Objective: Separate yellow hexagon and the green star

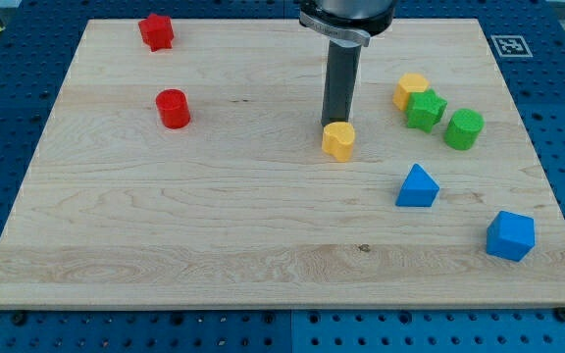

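A yellow hexagon (410,90) lies at the view's upper right and touches the green star (426,109), which sits just below and to the right of it. My tip (336,125) is well to the left of that pair. It rests against the top side of a second, small yellow block (338,141) near the board's middle. The dark rod rises straight up from the tip and leaves the view at the top.
A green round block (464,128) sits just right of the star. A blue triangle (417,186) and a blue cube (510,235) lie at the lower right. A red block (156,31) and a red cylinder (173,108) are at the upper left. The wooden board (165,235) reaches well past the hexagon on the right.
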